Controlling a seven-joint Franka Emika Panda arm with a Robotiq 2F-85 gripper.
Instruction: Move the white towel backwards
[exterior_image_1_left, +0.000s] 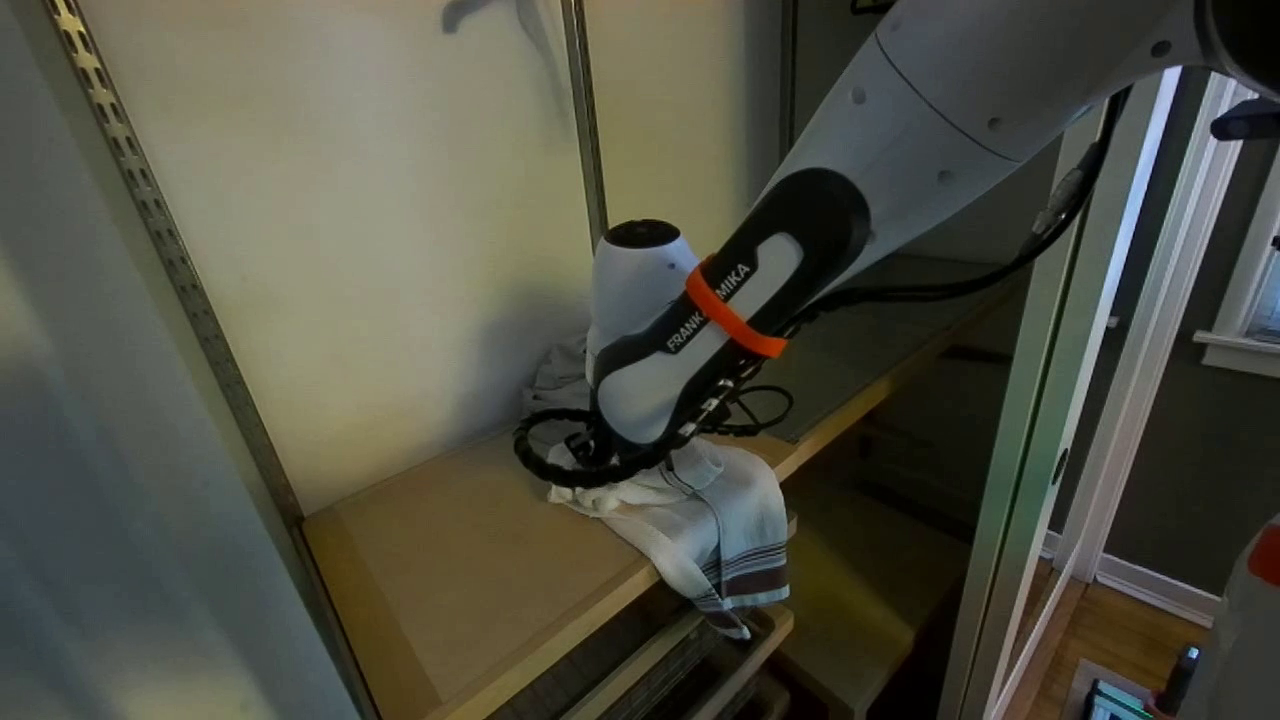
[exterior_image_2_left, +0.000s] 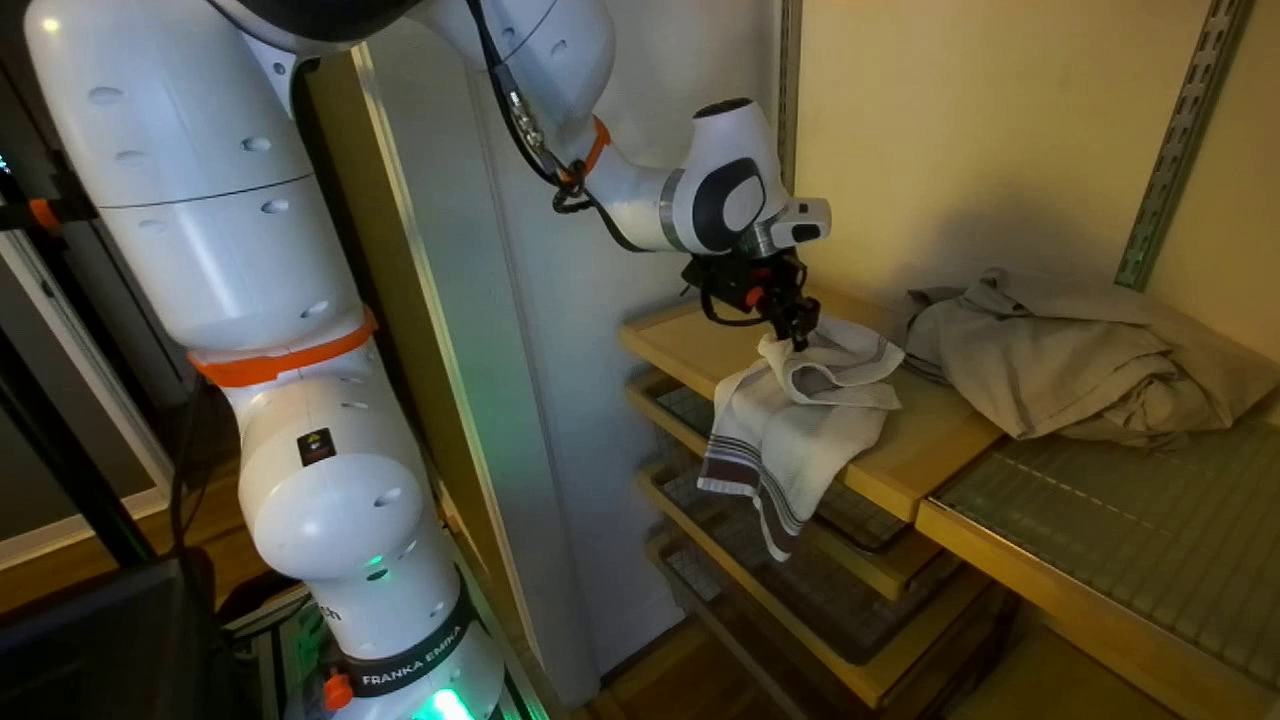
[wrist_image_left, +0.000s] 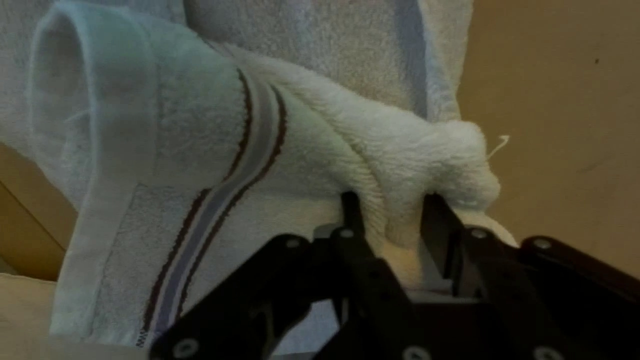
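The white towel (exterior_image_1_left: 735, 510) with brown and grey stripes lies crumpled on the wooden shelf (exterior_image_1_left: 450, 560). Its striped end hangs over the front edge, as the towel also shows in an exterior view (exterior_image_2_left: 800, 440). My gripper (exterior_image_2_left: 800, 338) points down at the towel's upper part. In the wrist view the fingers (wrist_image_left: 390, 197) stand partly apart, sunk into the towel (wrist_image_left: 310, 150), with a bunched fold filling the gap between them. In an exterior view the arm hides the fingertips.
A crumpled grey cloth (exterior_image_2_left: 1060, 350) lies beside the towel against the back wall. A ribbed shelf (exterior_image_2_left: 1130, 540) adjoins the wooden one. Pull-out drawers (exterior_image_2_left: 745, 572) stand below the towel. A wall panel (exterior_image_2_left: 530, 300) stands near the arm.
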